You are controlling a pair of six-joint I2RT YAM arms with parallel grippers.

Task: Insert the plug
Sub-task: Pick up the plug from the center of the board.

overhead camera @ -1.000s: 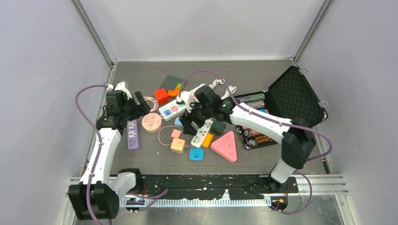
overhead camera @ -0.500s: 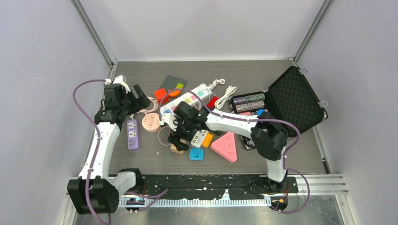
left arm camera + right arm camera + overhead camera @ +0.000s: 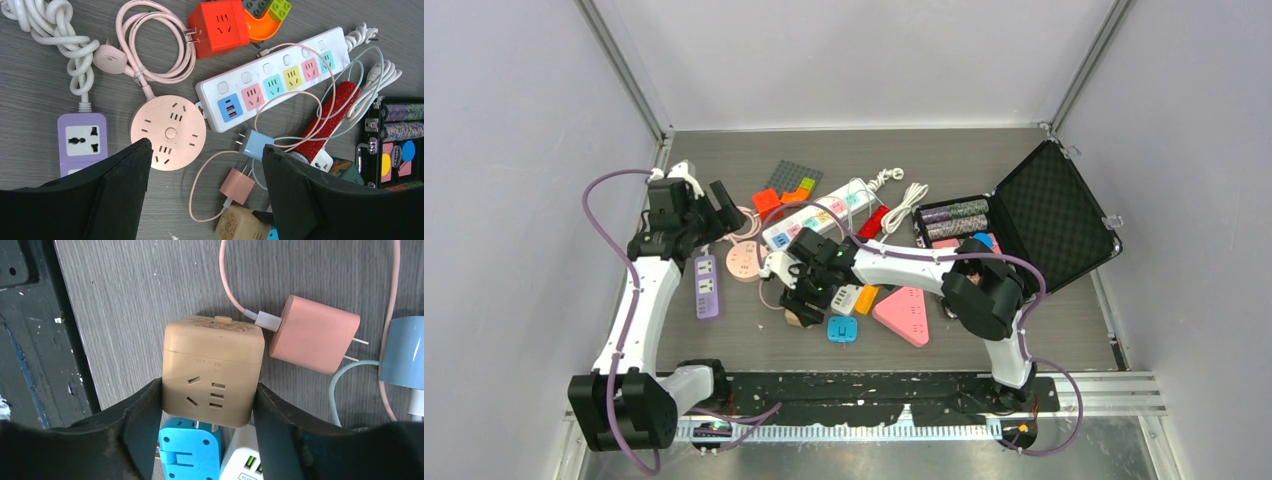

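Observation:
A tan cube socket lies on the grey table, its slotted face toward the right wrist camera. My right gripper is shut on it, a finger pressed on each side; from above the gripper covers most of the cube. A pink plug on a pink cable lies just beyond the cube, and a light blue plug beside that. My left gripper is open and empty, above the pink round socket and the pink plug.
A blue square adapter and a white USB strip touch the cube's near side. A long white power strip, red cube socket, purple socket, pink triangle socket and an open black case crowd round.
My right gripper has swung left and nearer, from the white strip to the tan cube, and now grips it. My left arm has drawn back slightly.

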